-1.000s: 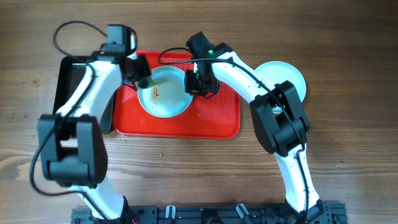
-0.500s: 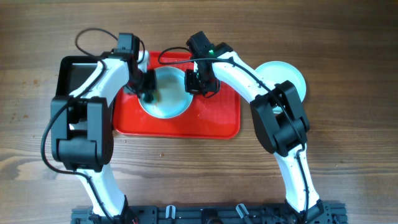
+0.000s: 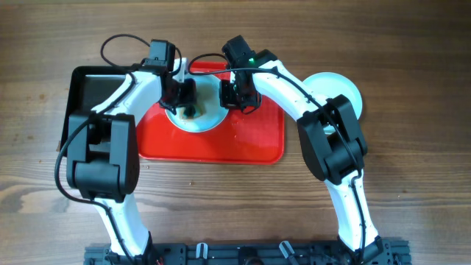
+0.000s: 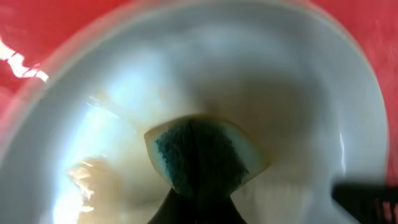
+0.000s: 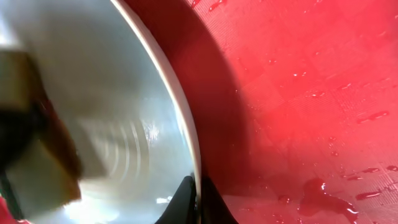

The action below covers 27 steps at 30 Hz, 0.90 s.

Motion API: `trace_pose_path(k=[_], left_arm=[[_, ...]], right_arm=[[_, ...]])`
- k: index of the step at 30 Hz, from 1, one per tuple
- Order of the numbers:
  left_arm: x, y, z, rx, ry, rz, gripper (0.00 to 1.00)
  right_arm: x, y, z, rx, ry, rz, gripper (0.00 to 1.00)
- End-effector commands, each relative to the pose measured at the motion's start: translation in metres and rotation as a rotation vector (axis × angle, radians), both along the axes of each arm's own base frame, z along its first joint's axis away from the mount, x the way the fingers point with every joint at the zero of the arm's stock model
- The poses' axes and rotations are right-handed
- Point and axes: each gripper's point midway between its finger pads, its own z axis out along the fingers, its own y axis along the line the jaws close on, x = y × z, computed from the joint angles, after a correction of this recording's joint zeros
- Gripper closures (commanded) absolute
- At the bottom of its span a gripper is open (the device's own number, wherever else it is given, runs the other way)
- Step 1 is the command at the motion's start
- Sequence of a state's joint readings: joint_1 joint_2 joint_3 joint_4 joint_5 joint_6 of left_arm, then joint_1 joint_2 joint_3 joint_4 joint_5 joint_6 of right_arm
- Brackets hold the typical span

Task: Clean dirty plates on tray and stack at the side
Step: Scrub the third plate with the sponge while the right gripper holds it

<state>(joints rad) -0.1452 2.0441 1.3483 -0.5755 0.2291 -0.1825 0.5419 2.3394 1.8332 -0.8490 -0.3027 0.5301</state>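
We see a wooden worktop (image 3: 412, 44) under the red tray (image 3: 250, 143). The left claw (image 3: 184, 103) clamps a sponge (image 4: 199, 155), and the right claw (image 3: 234, 101) pinches the plate (image 3: 210, 121) at three o'clock.

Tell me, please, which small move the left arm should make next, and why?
Probably sweep the sponge, held in the left end effector, across the plate toward the brownish film beside it, which looks unwiped. The right end effector pinches the plate rim, so the plate should stay steady on the tray.

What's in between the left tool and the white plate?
A sponge with a blue-green face. The left tool holds it against the plate, which sits on the red tray. The left wrist view shows it best.
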Motion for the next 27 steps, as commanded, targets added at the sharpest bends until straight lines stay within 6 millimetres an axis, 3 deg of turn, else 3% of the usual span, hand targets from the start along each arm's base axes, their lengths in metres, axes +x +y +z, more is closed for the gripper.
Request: trace_pose_path(k=[1, 5, 7, 10, 13, 16, 18, 21, 27], left_arm=[[0.011, 0.058, -0.017, 0.301, -0.033, 0.356, 0.96], [0.0, 0.076, -0.011, 0.483, -0.049, 0.418, 0.96], [-0.01, 0.073, -0.013, 0.516, -0.015, 0.389, 0.96], [-0.035, 0.049, -0.023, 0.457, 0.107, 0.183, 0.96], [-0.06, 0.018, -0.03, 0.268, 0.23, 0.036, 0.96], [-0.077, -0.016, -0.024, 0.025, 0.292, -0.13, 0.96], [-0.078, -0.031, -0.017, -0.09, 0.28, -0.201, 0.96], [-0.072, -0.034, -0.014, -0.129, 0.25, -0.209, 0.96], [-0.031, -0.042, -0.01, -0.151, 0.08, -0.2, 0.96]], right_arm=[[-0.01, -0.002, -0.017, -0.025, 0.036, 0.013, 0.96], [-0.01, -0.002, -0.017, -0.025, 0.036, 0.012, 0.95], [-0.009, -0.001, -0.017, -0.024, 0.035, 0.011, 0.96], [-0.009, -0.001, -0.017, -0.024, 0.034, 0.011, 0.96], [-0.009, -0.001, -0.017, -0.023, 0.034, 0.011, 0.96], [-0.009, -0.001, -0.017, -0.024, 0.034, 0.011, 0.96], [-0.009, -0.001, -0.017, -0.023, 0.034, 0.01, 0.96], [-0.009, -0.001, -0.017, -0.023, 0.034, 0.01, 0.96], [-0.008, -0.001, -0.017, -0.02, 0.037, -0.011, 0.96]])
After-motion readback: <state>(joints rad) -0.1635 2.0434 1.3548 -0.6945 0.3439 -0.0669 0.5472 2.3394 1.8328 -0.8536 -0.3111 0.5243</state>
